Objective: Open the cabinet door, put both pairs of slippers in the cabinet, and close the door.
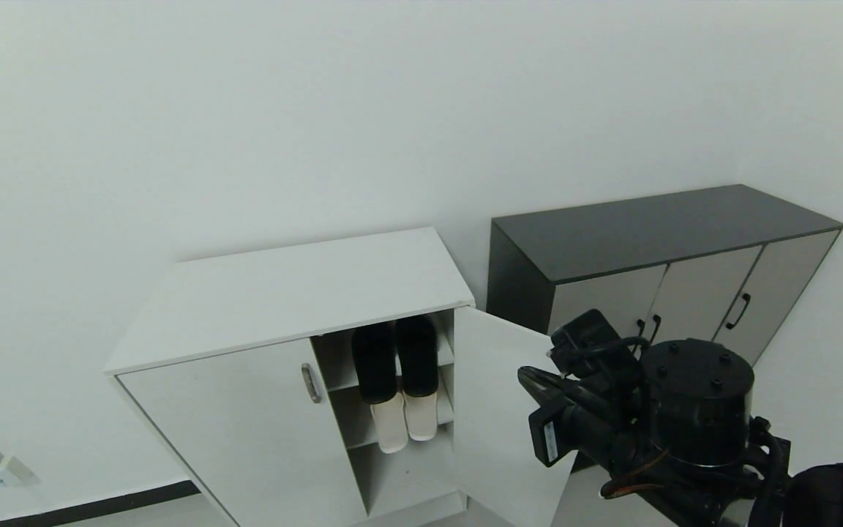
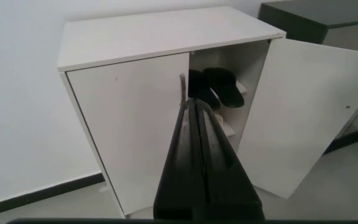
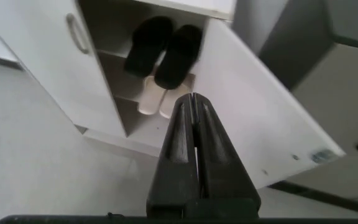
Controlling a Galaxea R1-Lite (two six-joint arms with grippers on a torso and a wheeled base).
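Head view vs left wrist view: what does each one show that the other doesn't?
Head view: black handles on the dark-topped cabinet's grey doors, and a white wall box with a cable. Left wrist view: the left gripper, black fingers shut. Both: the white two-door cabinet, its right door open, black slippers on the upper shelf.

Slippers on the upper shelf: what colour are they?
Black; the upper slippers show best in the right wrist view.

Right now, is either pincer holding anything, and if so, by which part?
Nothing is held: the left pincer and the right pincer are both shut, with nothing between them.
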